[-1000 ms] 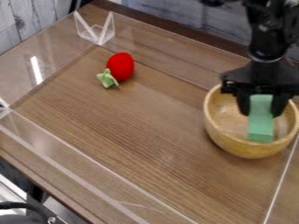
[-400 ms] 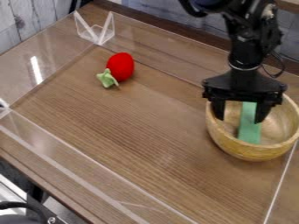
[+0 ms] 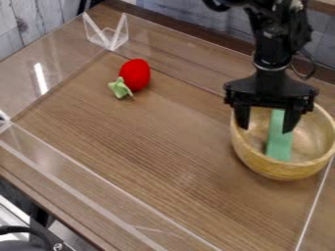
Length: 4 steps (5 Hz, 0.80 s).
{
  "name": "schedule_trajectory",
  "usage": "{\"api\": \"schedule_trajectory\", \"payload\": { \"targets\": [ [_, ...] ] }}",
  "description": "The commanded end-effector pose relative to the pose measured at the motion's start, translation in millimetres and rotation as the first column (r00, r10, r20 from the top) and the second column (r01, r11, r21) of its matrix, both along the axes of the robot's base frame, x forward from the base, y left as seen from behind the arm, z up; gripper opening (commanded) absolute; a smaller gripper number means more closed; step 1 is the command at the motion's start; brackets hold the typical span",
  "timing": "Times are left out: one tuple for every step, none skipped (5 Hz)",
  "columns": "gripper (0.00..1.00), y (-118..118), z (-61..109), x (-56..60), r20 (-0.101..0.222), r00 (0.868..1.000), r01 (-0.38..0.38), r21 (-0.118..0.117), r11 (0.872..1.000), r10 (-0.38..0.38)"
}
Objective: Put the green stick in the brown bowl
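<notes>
A brown wood-grain tabletop is enclosed by clear acrylic walls; pale grey planking is seen at 10 o'clock.

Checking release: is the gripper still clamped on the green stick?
No, the gripper stands open, and the green stick leans inside the brown bowl.

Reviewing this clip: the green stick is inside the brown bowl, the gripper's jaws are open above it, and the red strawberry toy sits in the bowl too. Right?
Not quite. The red strawberry toy lies on the table, far left of the brown bowl, as the camera view shows. The green stick is in the bowl, with the gripper open above it.
</notes>
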<state>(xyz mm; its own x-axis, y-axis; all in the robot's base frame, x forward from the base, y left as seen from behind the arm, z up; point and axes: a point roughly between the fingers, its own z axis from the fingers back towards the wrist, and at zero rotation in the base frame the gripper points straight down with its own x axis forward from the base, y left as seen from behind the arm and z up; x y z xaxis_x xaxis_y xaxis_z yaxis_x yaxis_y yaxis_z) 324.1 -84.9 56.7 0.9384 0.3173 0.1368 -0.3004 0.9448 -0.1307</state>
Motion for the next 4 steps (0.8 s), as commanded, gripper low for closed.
{"api": "schedule_trajectory", "payload": {
  "targets": [
    [1.0, 2, 28.3, 23.1, 0.095, 0.995, 0.039, -0.026, 0.999, -0.037],
    [1.0, 1, 30.7, 32.8, 0.109, 0.991, 0.082, -0.037, 0.996, -0.078],
    [1.0, -4, 23.9, 30.8, 0.116, 0.991, 0.073, -0.04, 0.997, -0.068],
    [1.0, -10, 17.4, 28.1, 0.121, 0.991, 0.066, -0.04, 0.997, -0.061]
  ]
}}
